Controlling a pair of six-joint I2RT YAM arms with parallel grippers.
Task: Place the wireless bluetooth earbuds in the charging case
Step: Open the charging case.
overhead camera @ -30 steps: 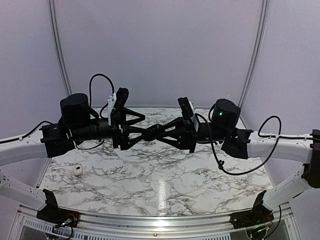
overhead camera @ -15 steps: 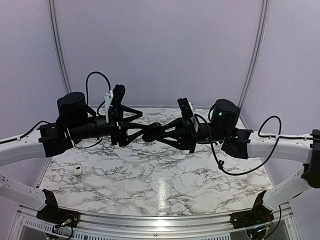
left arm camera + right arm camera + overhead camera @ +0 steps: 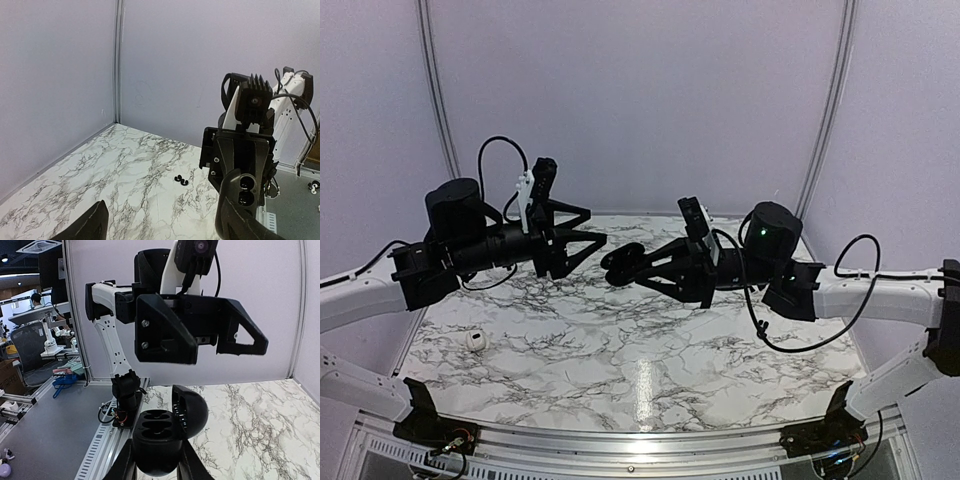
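Right hand [image 3: 159, 464]: fingers clamped on the lower body of the case [image 3: 156, 440], which is held in the air well above the counter [image 3: 650, 370]. The case is black. Its lid [image 3: 192, 409] is hinged up and the wells are showing, empty.

Left hand [image 3: 594, 226]: fingers apart, nothing between them. It is level with the case and near it, facing its open side, not touching.

Earbuds [image 3: 181, 179]: small black bits lying close together on the counter, below the case and well apart from it. The count is hard to tell. None are in the case.

Small white object [image 3: 475, 340]: on the counter, far from the case on the left arm's side. Too small to identify.

Judgement: insertion has not begun, and a bud must be picked up first.

Risks from here:
- The buds are tiny and rounded and the fingers are broad, so a pinch may squirt one away across the counter.
- A bud gripped stem-wrong would not seat in its well.
- The case is held at its base only, so a downward press could twist it in the grip.
- The lid hangs free, so a knock could swing it shut.
- The hands work close together, so a misjudged approach could strike the case.
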